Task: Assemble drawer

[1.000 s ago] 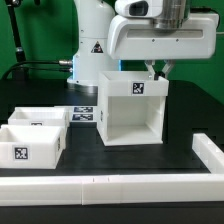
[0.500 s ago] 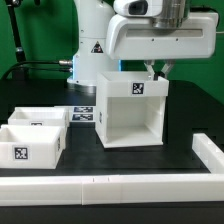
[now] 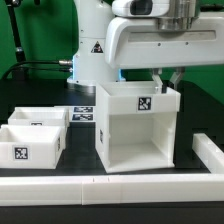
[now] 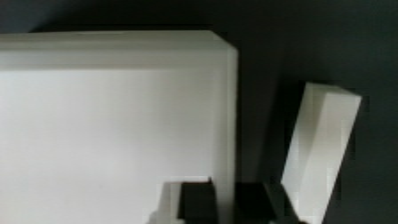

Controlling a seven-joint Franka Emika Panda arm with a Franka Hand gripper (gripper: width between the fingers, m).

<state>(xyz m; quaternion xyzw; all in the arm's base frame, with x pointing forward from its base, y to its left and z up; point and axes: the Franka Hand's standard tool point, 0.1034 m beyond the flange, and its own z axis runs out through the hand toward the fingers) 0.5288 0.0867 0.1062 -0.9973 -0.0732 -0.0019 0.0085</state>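
The white drawer case [image 3: 137, 125], an open-fronted box with a marker tag on its top, stands at the table's middle. My gripper [image 3: 166, 79] hangs over its top edge on the exterior view's right, shut on that side wall. In the wrist view the case's flat top [image 4: 107, 120] fills most of the picture. My dark fingers [image 4: 192, 203] straddle the thin white wall, with the gripper [image 4: 233, 203] centred on it. Two small white drawers [image 3: 32, 140] with tags sit at the exterior view's left.
The marker board [image 3: 82, 115] lies flat behind the drawers, beside the case. A low white fence [image 3: 100, 186] runs along the front edge and up the exterior view's right [image 3: 209, 152]; it also shows in the wrist view [image 4: 329, 140]. The robot base [image 3: 95, 50] stands behind.
The drawer case has moved toward the camera and to the exterior view's right, held in my gripper, which moved with it. The two small drawers have not moved.
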